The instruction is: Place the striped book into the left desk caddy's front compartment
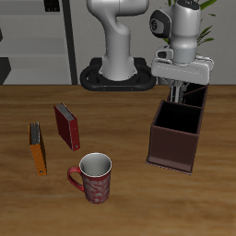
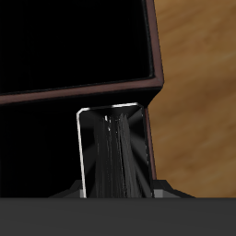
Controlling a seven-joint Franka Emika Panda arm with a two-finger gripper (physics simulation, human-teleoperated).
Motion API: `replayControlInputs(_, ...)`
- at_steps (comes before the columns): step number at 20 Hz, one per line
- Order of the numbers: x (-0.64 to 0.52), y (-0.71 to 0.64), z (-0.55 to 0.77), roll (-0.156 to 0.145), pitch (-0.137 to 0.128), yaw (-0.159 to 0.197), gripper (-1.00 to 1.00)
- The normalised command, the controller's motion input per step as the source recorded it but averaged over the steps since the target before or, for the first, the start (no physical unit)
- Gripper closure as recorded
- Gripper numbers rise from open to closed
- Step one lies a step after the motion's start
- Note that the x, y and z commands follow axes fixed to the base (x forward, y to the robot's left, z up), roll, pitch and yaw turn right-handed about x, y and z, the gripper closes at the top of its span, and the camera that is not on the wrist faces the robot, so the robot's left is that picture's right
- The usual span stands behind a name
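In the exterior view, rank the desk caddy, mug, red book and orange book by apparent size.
1. The left desk caddy, clearly largest.
2. The mug, though it stands nearest the camera, which may flatter it.
3. The red book.
4. The orange book, thinner-looking but close to the red one; that pair is unsure.

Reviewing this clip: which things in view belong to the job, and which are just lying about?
Part of the job: the striped book, held in the gripper; the left desk caddy, over whose far bin the gripper hangs.

Lying about: the red book, the orange book, the mug.
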Motion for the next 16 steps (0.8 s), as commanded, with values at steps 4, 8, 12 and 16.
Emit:
replayControlInputs(4, 0.04, 0.12, -0.11, 0.031, 0.042, 0.033, 1.00)
replayControlInputs(8, -0.01, 0.03, 0.02, 0.013, 0.016, -0.030, -1.00)
replayControlInputs(12, -0.01, -0.01, 0.08, 0.007, -0.005, -0.011, -1.00)
replayControlInputs(16, -0.06, -0.02, 0.16, 0.004, -0.021, 0.004, -1.00)
